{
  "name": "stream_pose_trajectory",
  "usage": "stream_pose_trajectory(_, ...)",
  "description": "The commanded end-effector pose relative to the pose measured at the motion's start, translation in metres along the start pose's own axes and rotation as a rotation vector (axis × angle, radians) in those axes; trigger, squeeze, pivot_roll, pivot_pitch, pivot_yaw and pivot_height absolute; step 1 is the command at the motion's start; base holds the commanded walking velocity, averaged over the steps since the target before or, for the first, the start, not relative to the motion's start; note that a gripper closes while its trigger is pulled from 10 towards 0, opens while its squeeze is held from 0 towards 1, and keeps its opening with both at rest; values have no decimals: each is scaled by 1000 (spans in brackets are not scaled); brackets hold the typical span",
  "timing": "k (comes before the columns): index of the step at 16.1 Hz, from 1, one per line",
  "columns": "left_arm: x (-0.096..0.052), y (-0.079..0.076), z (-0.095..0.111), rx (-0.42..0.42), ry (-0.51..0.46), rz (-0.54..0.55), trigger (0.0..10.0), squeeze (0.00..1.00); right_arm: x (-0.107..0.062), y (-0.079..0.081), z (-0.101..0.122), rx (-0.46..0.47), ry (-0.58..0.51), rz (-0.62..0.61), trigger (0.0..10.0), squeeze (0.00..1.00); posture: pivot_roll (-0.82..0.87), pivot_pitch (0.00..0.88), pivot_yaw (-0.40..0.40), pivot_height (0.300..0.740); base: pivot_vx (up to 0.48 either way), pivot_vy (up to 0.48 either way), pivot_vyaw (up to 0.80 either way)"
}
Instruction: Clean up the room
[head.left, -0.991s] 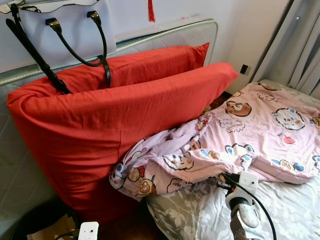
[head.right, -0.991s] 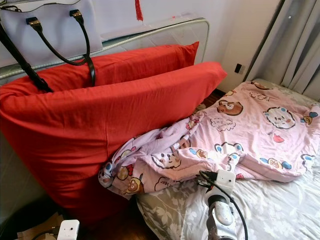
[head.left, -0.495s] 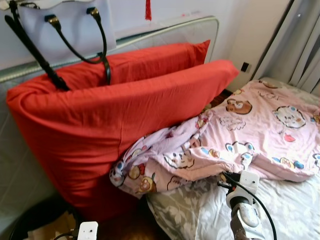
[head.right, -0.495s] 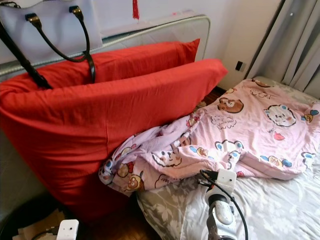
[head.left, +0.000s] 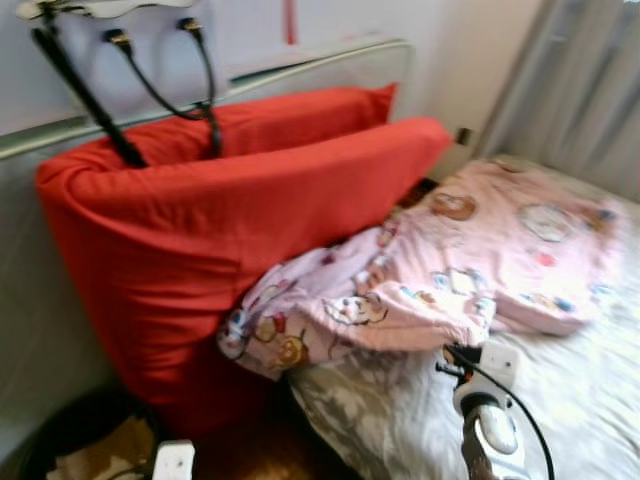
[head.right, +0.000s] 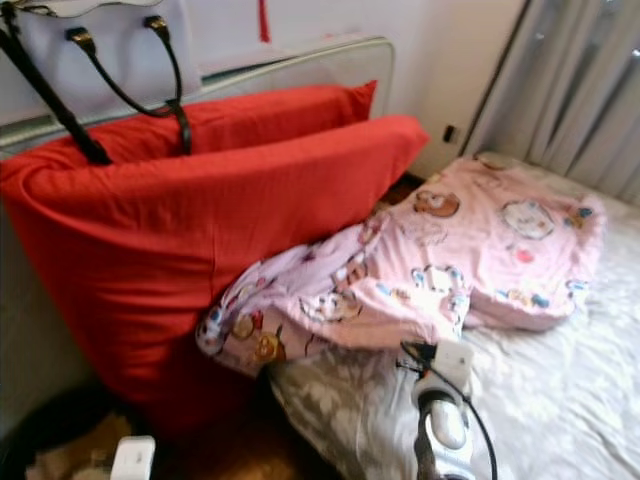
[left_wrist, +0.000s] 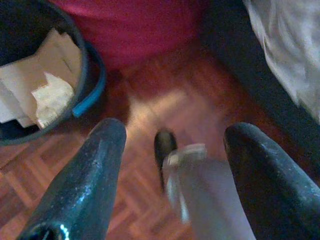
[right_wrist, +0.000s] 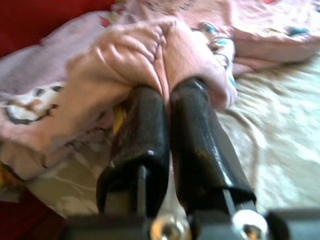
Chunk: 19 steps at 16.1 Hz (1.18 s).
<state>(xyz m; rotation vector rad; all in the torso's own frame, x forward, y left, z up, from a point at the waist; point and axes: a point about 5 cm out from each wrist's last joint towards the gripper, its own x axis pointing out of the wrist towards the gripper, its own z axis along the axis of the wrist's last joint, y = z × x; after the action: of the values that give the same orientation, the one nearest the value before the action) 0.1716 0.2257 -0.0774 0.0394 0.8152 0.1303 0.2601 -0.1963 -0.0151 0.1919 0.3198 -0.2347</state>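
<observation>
So the right end effector (right_wrist: 162, 107) has its two black fingers pressed together on a bunched fold of the pink blanket (head.left: 470, 255), right at the near edge of the fabric. That edge sits directly at the fingertips, and the rest of the blanket spreads away and ahead of it, its long axis running across the bed (head.left: 590, 400) toward the far side by the curtain (head.right: 580, 90). My guess is the next move is about dragging that pinched edge to flatten or fold the thing, so pull direction matters.

The left end effector (left_wrist: 172, 150) hangs low over the wood floor (left_wrist: 150, 115) with fingers spread wide, gripping nothing, with a bin (left_wrist: 82, 85) of paper scraps just ahead of it. So the right arm is clearly the nearer one to the blanket.

The blanket itself is soft, rumpled, cartoon-bear print, with one end heaped up against the big red pillows (head.left: 230, 210) beyond the right end effector. Further back a handbag (head.right: 100, 50) hangs on the headboard.
</observation>
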Motion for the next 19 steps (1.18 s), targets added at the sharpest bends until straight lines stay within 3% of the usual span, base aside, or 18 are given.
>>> stream_pose_trajectory(1,-4,-3,-15,-5,54,-6,10000,0,5,-2,13,-1,-52,-8,10000,0,69,0,-57,740,-277,0,0)
stream_pose_trajectory(13,-5,-3,-16,-5,51,-7,10000,0,8,0,27,-40,-143,-8,10000,0,72,0,-58,740,-280,0,0)
stream_pose_trajectory(19,-5,-3,-16,-1,48,-7,10000,0,9,0,42,-73,-240,-5,10000,0,71,0,-58,740,-240,0,0)
